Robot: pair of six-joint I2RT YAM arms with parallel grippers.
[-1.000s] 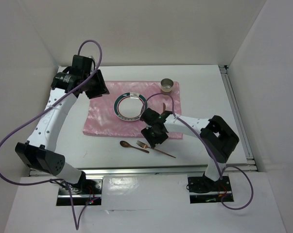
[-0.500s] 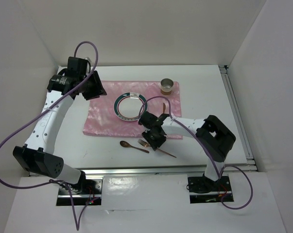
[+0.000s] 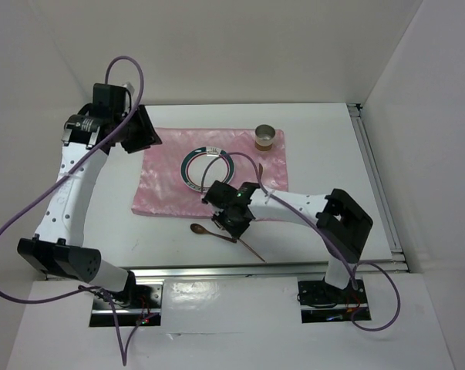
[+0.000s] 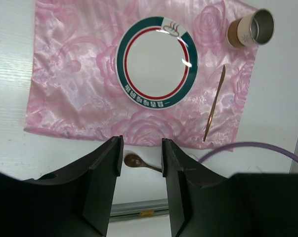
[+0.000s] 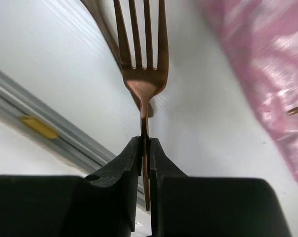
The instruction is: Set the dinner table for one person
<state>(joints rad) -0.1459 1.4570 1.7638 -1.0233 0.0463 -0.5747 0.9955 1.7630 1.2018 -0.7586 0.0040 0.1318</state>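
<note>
Where its neck narrows, the right hand [image 5: 145, 144] pinches the copper fork [image 5: 143, 79].

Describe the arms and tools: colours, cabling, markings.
Both arms match: the left arm and right arm have white links with black joint housings. The left arm's white link shows rows of small holes. A purple cable loops loosely along each. The left tool and right tool have matte black, blocky fingers. A pale label sits near the left wrist; its text is unreadable.
</note>
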